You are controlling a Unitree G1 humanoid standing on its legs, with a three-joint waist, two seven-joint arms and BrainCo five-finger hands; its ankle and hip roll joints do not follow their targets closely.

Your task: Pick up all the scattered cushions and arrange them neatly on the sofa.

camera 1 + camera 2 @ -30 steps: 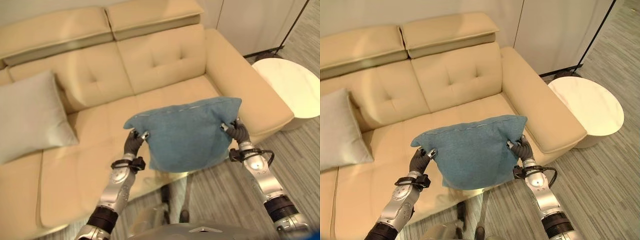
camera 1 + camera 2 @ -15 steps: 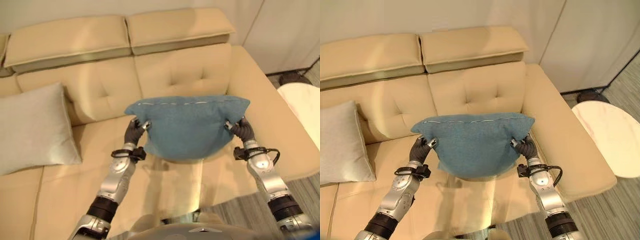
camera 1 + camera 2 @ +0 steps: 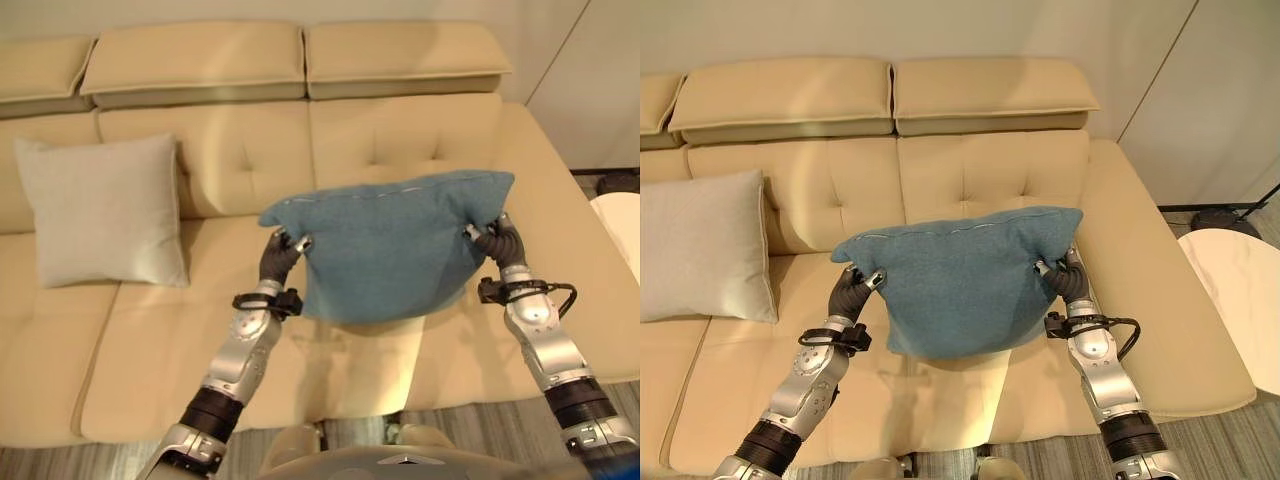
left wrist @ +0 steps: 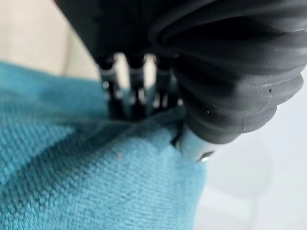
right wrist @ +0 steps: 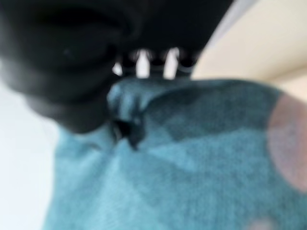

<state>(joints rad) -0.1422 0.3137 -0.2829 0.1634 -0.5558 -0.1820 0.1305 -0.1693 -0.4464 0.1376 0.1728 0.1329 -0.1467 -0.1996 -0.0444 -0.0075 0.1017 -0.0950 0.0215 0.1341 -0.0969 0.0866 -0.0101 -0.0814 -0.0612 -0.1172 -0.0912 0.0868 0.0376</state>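
- While both arms were raised over the sofa [image 3: 400,130], the blue cushion [image 3: 390,245] hung in the air above the seat, held up by its two upper corners.
- The left hand [image 3: 278,258] was at the cushion's 9 o'clock corner, fingers [image 4: 120,91] curled into the blue cloth and pinching it.
- The right hand [image 3: 497,240] was at the 3 o'clock corner, fingers curled round the fabric there.
- The cushion's top seam ran slightly tilted, higher on the right-hand side.
- A grey cushion [image 3: 105,210] stood upright against the sofa backrest at 9 o'clock, well apart from the blue one.
- A round white side counter [image 3: 1240,300] stood on the floor at 3 o'clock, beside the sofa arm.
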